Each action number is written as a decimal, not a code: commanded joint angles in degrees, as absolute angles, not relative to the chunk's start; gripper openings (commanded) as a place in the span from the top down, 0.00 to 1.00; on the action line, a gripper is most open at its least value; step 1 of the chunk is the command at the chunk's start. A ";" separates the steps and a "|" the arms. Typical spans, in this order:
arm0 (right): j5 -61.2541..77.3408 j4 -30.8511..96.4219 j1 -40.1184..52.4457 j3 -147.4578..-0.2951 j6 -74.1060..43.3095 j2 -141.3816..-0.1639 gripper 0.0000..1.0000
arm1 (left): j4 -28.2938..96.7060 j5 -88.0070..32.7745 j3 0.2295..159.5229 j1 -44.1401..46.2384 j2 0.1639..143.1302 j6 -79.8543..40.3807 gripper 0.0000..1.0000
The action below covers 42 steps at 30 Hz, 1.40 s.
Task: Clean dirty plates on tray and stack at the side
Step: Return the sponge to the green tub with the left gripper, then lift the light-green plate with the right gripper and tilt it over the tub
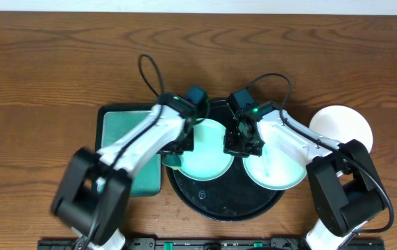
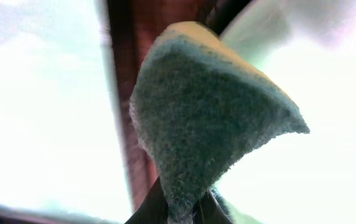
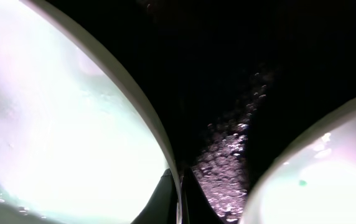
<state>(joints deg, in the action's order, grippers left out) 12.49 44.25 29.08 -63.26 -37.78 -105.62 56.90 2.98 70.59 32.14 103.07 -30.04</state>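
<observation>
Wooden surface [image 1: 46,62] seen from overhead, bearing a round black tray [image 1: 226,205] and, just left of it, a rectangular green tray [image 1: 125,132]. On the black tray lie a mint plate [image 1: 209,163] and a second plate [image 1: 276,173], the latter overhanging the right rim. A third plate [image 1: 342,125], white, rests on the wood well to the right. Left pincer [image 1: 181,144] is clamped on a grey-green sponge [image 2: 209,124] at the mint plate's left edge. Right pincer [image 3: 179,200] is closed on the mint plate's rim.
</observation>
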 commanded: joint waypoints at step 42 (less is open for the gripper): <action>-26.59 18.79 52.42 -80.03 -7.99 -102.28 0.99 | 56.66 -10.35 64.93 0.01 38.37 -18.02 0.26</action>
